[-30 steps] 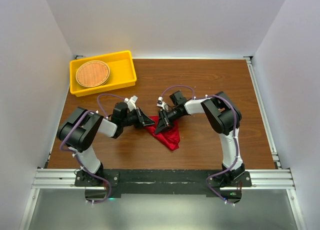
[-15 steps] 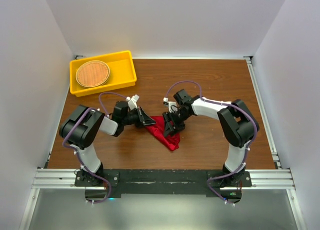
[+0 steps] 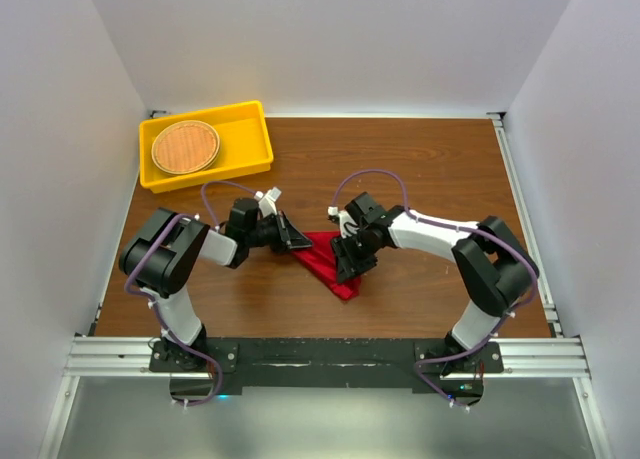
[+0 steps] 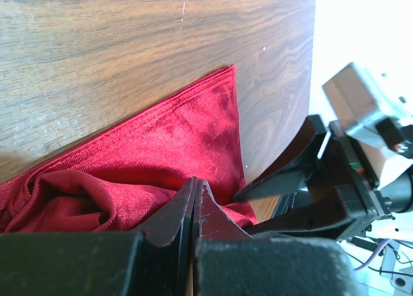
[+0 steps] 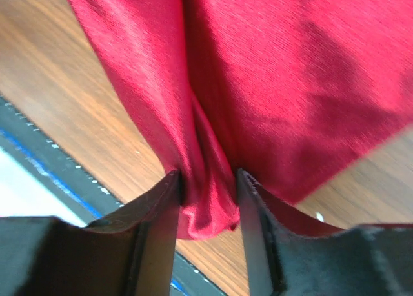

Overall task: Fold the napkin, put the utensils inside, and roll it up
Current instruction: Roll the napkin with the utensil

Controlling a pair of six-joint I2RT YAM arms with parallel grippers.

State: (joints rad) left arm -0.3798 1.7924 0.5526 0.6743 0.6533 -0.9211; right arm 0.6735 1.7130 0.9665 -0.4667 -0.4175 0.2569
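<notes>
One tool (image 3: 300, 244) (image 3: 346, 269) tight on napkin (image 3: 325, 257) edge

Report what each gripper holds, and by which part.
The right gripper is part open around a bunched fold of the red napkin. The left gripper is shut on the napkin's rumpled edge.
</notes>
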